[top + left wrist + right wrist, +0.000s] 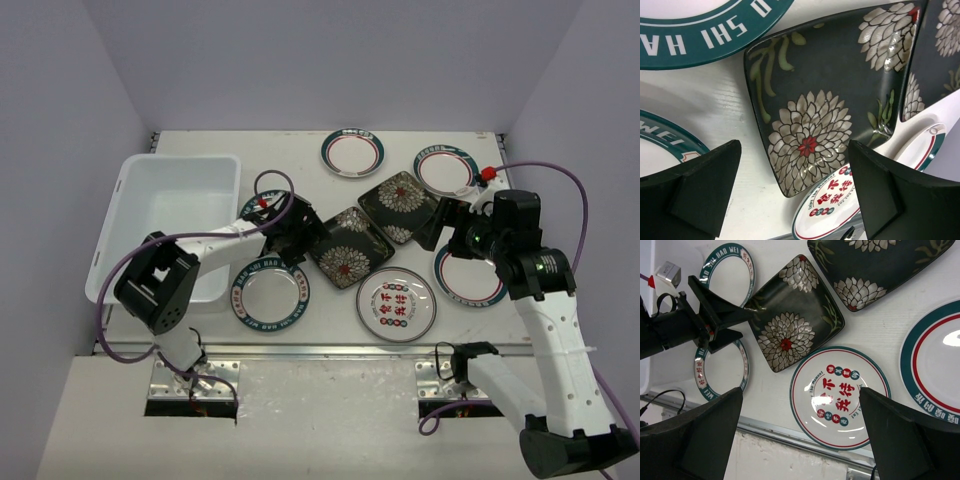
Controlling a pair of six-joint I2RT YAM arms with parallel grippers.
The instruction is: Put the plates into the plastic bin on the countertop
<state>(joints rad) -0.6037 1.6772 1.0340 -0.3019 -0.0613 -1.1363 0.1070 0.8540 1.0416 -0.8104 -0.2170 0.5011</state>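
Note:
The empty white plastic bin (138, 176) stands at the left of the countertop (200, 145). Several plates lie beside it: two black flowered squares (348, 247) (398, 205), a red-character plate (396, 303), and teal-rimmed and red-ringed round plates (270, 297) (352, 152) (445, 170) (468, 277). My left gripper (308, 238) is open and empty at the left edge of the nearer black square plate (825, 100). My right gripper (445, 232) is open and empty, raised over the right side; its view looks down on the red-character plate (840, 395).
A metal rail (790, 432) runs along the countertop's near edge. Another teal-lettered plate (250, 207) lies partly under my left arm, next to the bin. Purple cables loop over both arms. Grey walls enclose three sides.

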